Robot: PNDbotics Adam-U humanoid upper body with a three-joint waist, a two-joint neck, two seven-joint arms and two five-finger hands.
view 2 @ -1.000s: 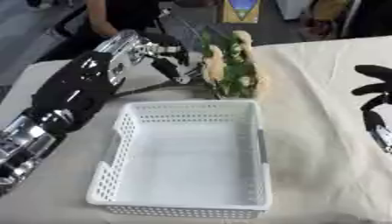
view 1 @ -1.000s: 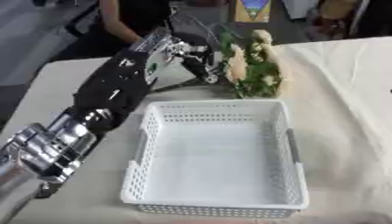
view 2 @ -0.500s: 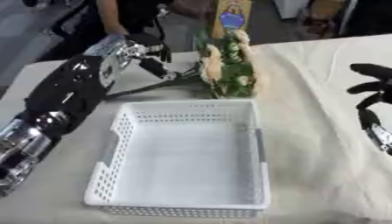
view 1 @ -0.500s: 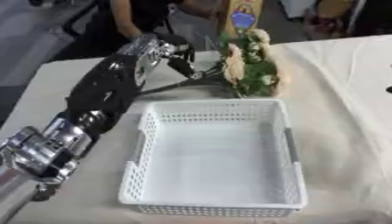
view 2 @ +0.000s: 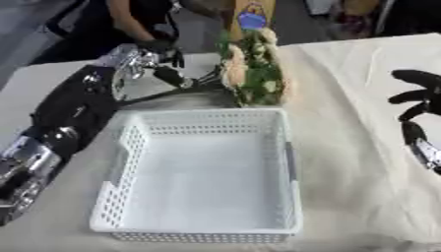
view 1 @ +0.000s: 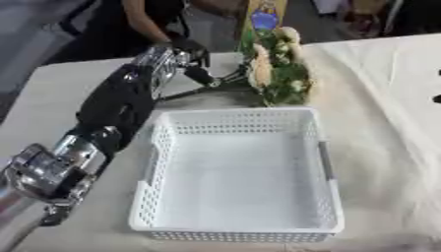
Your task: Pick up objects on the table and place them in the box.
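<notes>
Beyond the far wall of the white perforated box, a bunch of artificial flowers rests on the table, cream blooms among green leaves, with a yellow-and-blue object in the background behind it. The stems of the bunch run out to the left of the box's far left corner, dark and thin, and lead toward the left hand. That hand sits just beyond the box's far left corner, at the end of a long black forearm that crosses the table beside the box's left wall. Its fingers are open beside the stem end of the flowers, and the bunch rests on the table with its blooms just beyond the far rim of the box; whether the leaves touch the rim cannot be told. Inside the box nothing shows but its white floor. To the right of the box, well apart from it, the right hand shows at the edge of the right eye view, fingers spread and relaxed, holding nothing, above the cream tablecloth that covers the table on that side.
</notes>
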